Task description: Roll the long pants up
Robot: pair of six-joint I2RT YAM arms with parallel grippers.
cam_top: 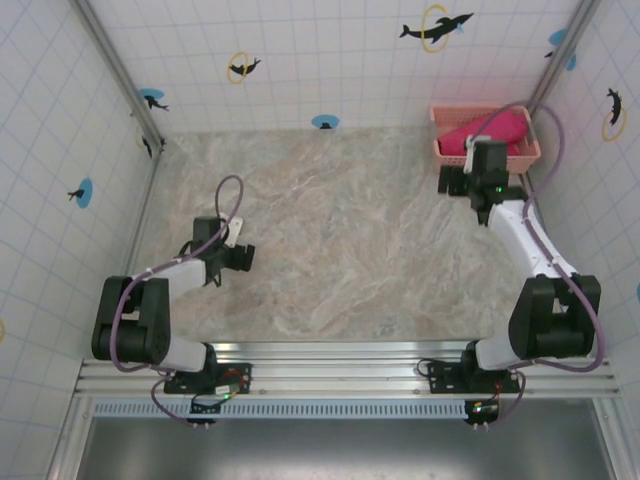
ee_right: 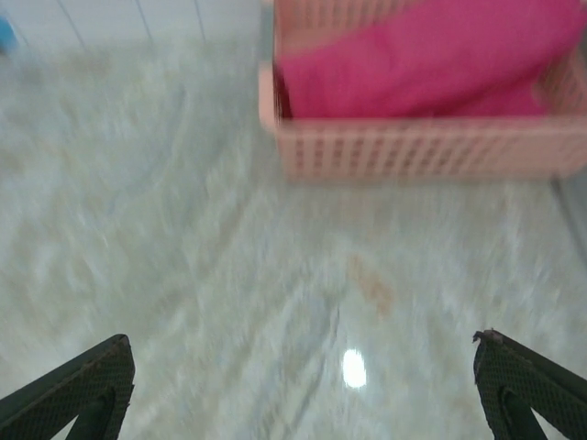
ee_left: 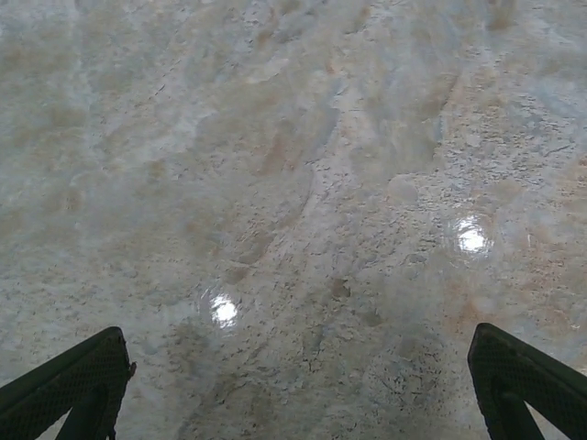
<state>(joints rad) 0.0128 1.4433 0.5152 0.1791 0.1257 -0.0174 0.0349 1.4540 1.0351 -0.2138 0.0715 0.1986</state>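
The long pants (cam_top: 497, 129) lie bundled as bright pink-red cloth inside a salmon-pink plastic basket (cam_top: 443, 112) at the table's far right corner. In the right wrist view the pants (ee_right: 431, 55) fill the basket (ee_right: 413, 154), with its perforated front wall facing me. My right gripper (cam_top: 478, 178) hovers just in front of the basket, and its jaws (ee_right: 298, 385) stand wide open with only bare table between them. My left gripper (cam_top: 228, 245) is far off at the left side of the table. It is open too (ee_left: 298, 385), over bare marble.
The marble-patterned tabletop (cam_top: 340, 240) stretches between the two arms. Tiled walls with dolphin stickers close in the back and sides. Metal corner posts (cam_top: 115, 70) stand at the far corners, and the basket sits close to the right post.
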